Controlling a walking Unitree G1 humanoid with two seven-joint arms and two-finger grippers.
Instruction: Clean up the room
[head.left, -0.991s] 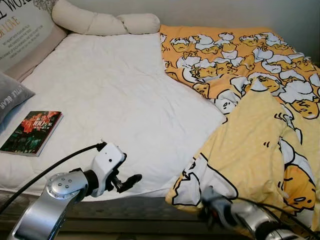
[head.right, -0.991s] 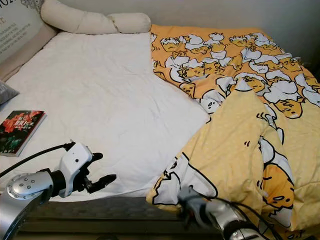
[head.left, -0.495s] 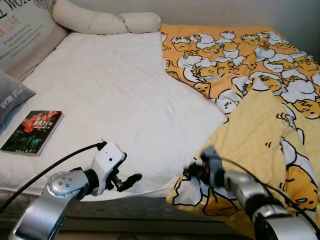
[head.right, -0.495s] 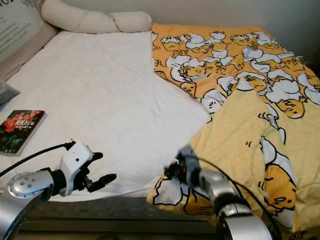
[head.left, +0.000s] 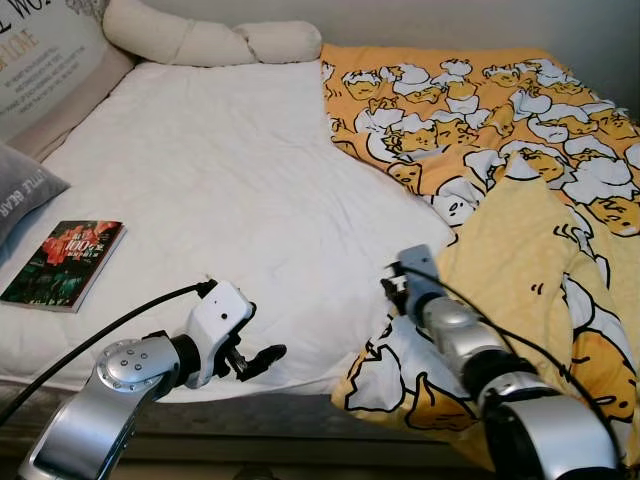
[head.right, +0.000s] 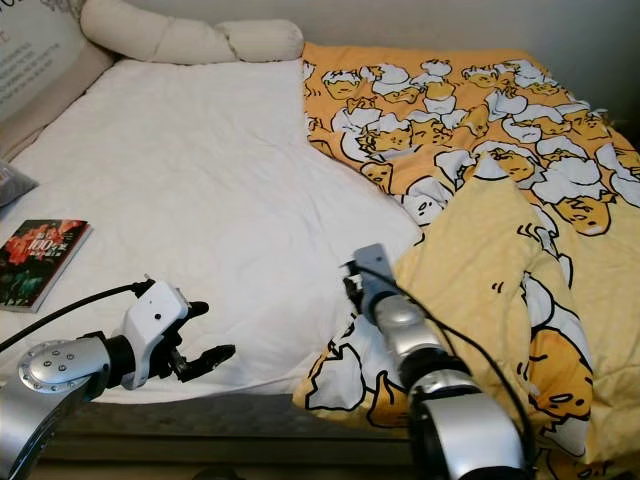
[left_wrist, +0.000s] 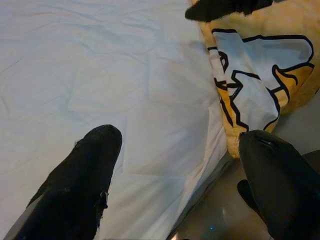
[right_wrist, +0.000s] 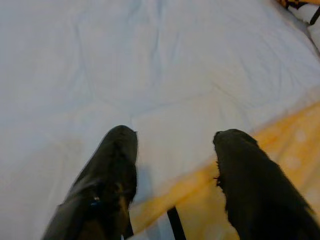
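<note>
The right arm has swung up and forward from the bed's near edge, and its right gripper (head.left: 393, 275) now sits over the folded-back near-left edge of the duvet (head.left: 520, 250). Its fingers (right_wrist: 112, 165) are spread apart with nothing between them, hanging above the line where the yellow cloth meets the white sheet (head.left: 220, 190).

The left gripper (head.left: 262, 357) hovers at the near edge of the bed, left of the duvet's corner, also spread wide and empty.

The duvet, orange with cartoon prints, covers the right half of the bed, its near part turned over to show the yellow underside with its large cartoon prints. A book (head.left: 64, 264) lies on the sheet at the left, just beside a grey pillow (head.left: 22, 190). A long cream bolster (head.left: 205, 38) lies along the far edge.
</note>
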